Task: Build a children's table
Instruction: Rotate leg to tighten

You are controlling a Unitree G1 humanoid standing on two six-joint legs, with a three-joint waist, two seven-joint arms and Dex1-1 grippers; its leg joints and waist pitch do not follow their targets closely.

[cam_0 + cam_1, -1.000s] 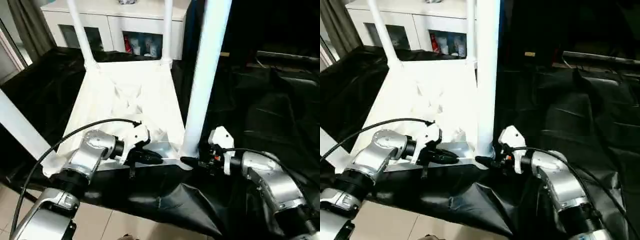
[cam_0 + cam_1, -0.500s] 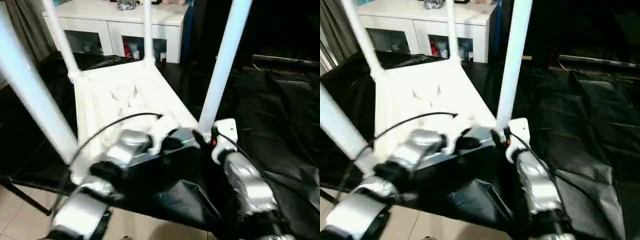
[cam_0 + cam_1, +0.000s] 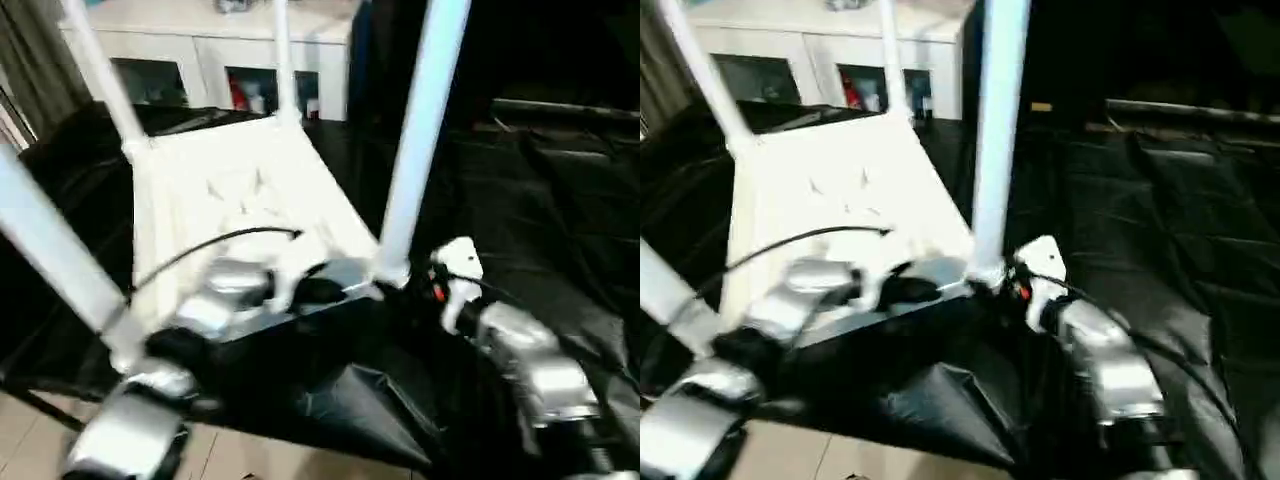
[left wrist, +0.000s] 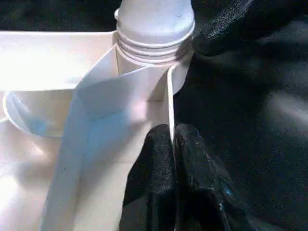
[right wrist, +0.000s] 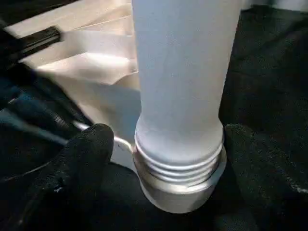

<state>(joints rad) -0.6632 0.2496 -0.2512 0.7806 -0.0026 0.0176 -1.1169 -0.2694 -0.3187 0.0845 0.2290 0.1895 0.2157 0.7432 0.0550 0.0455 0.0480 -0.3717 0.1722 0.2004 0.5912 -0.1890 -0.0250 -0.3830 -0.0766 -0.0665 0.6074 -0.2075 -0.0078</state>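
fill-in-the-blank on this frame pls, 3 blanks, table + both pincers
1. The children's table lies upside down on a cloth coloured ____.
2. The left pincer is shut on the tabletop's thin ____.
3. The right pincer has its fingers standing ____ on either side of the near leg.

Missing words: black; rim; open

1. The left arm reaches forward and inward across the body, silver forearm angled up toward the middle, a black cable arching over its wrist.
2. The left gripper (image 4: 173, 168) has its 2 black fingers pressed together, pinching a thin edge (the children's table (image 3: 240, 190)).
3. The right arm extends forward, wrist turned inward.
4. The right gripper (image 5: 163, 159) has its fingers (image 5: 82, 159) spread wide, 1 on each side of the leg (image 5: 183, 82), not touching it.
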